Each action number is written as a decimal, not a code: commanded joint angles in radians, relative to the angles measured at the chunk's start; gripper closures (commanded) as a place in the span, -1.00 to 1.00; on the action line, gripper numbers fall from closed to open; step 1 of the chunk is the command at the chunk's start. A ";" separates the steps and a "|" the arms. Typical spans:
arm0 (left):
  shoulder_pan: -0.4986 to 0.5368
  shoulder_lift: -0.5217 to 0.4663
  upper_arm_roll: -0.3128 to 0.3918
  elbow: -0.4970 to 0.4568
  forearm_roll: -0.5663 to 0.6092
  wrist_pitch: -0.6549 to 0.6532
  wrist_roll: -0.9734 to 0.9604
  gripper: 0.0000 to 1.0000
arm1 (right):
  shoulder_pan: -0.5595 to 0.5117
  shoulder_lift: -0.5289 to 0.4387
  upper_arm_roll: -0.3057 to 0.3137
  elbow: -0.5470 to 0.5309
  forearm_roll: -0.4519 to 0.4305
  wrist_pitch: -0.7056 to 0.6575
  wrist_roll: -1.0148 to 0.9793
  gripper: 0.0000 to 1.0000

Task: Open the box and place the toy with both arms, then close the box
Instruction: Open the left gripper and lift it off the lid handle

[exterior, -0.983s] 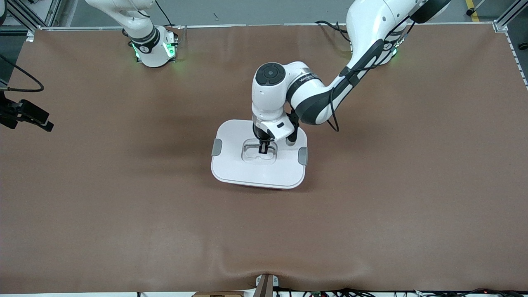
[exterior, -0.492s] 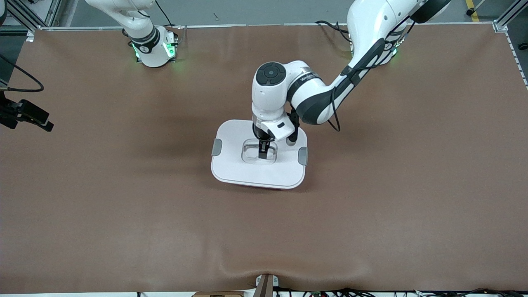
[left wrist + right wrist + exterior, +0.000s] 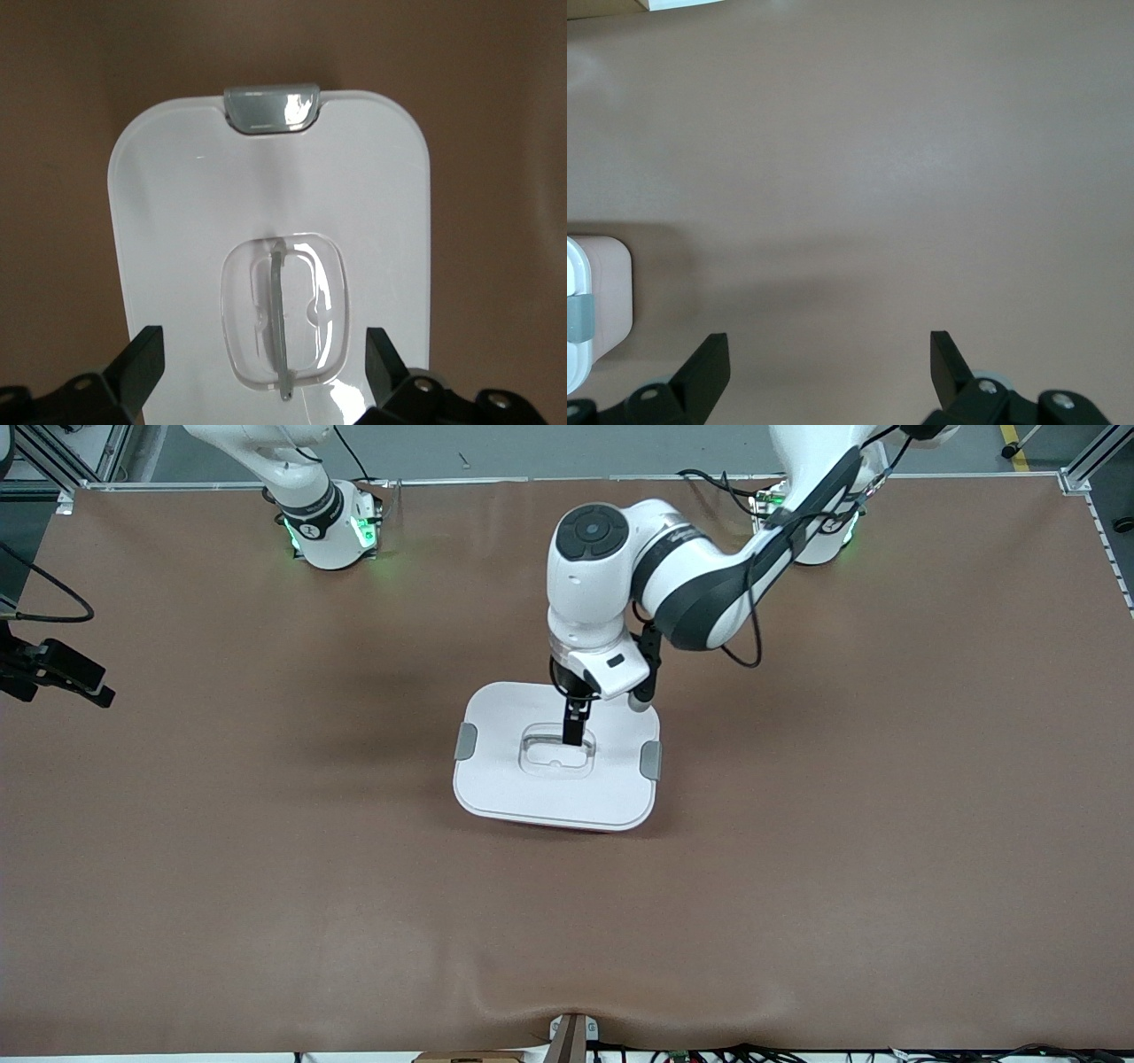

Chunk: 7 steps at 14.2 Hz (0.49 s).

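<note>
Box (image 3: 556, 757) — white plastic lid on, pinkish base — sits mid-table (image 3: 266, 868). Left gripper (image 3: 574, 731) hangs released above its clear handle (image 3: 283, 323); right gripper (image 3: 829, 367) waits released — job looks finished.

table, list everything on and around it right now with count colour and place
box: one, white lid over a pinkish-red base, lid on, middle of the table
handle: one, clear, recessed in the centre of the lid
side clips: two, grey, one at each short end of the lid
table: one, brown cover
toy: none in view
left gripper: one, black, open, over the lid's handle, holding nothing
right gripper: one, black, open, over bare table toward the right arm's end, waiting
arms: two, white with black joints, bases along the edge of the table farthest from the front camera
</note>
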 commanded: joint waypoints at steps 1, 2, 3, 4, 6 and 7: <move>0.081 -0.100 -0.006 -0.013 -0.073 -0.084 0.196 -1.00 | -0.021 0.007 0.017 0.024 -0.001 -0.008 -0.009 -1.00; 0.116 -0.126 -0.006 -0.013 -0.103 -0.100 0.279 -1.00 | -0.021 0.007 0.017 0.027 -0.002 -0.008 -0.009 -1.00; 0.158 -0.149 -0.006 -0.013 -0.131 -0.109 0.360 -1.00 | -0.021 0.007 0.017 0.027 -0.002 -0.008 -0.009 -1.00; 0.197 -0.172 -0.006 -0.015 -0.148 -0.136 0.449 -1.00 | -0.021 0.007 0.017 0.027 -0.002 -0.008 -0.006 -1.00; 0.271 -0.205 -0.006 -0.013 -0.156 -0.184 0.633 -1.00 | -0.021 0.007 0.017 0.025 -0.002 -0.010 -0.001 -1.00; 0.311 -0.214 -0.006 -0.015 -0.157 -0.190 0.707 -1.00 | -0.021 0.007 0.017 0.024 -0.002 -0.010 -0.001 -1.00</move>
